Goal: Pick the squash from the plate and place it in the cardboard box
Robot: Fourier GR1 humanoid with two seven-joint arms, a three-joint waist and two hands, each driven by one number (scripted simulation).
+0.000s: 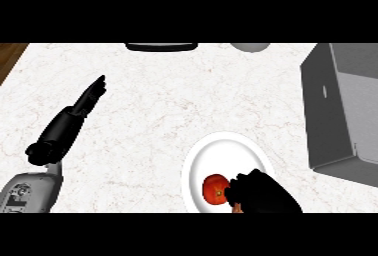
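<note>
The counter (170, 100) is white with thin marble lines, and a strip of brown wood (10, 57) shows at its far left corner. The grey box (343, 110) sits on the right side of the counter, open at the top, and it runs off the edge of the view. The left arm (44, 155) comes in from the lower left. Its left hand (90, 97) is over the counter, well apart from the plate, with straight fingers pointing up and away, so it is released and holds nothing. The white plate (221, 150) lies at the bottom, between the left arm and the box. The right hand (264, 192) is over the near right part of the plate. Its fingers are bent beside the round red-orange squash (214, 189), which lies on the plate. I cannot tell if they are grasping it. At the far edge are a dark flat thing (161, 46) and a small grey round thing (249, 47).
</note>
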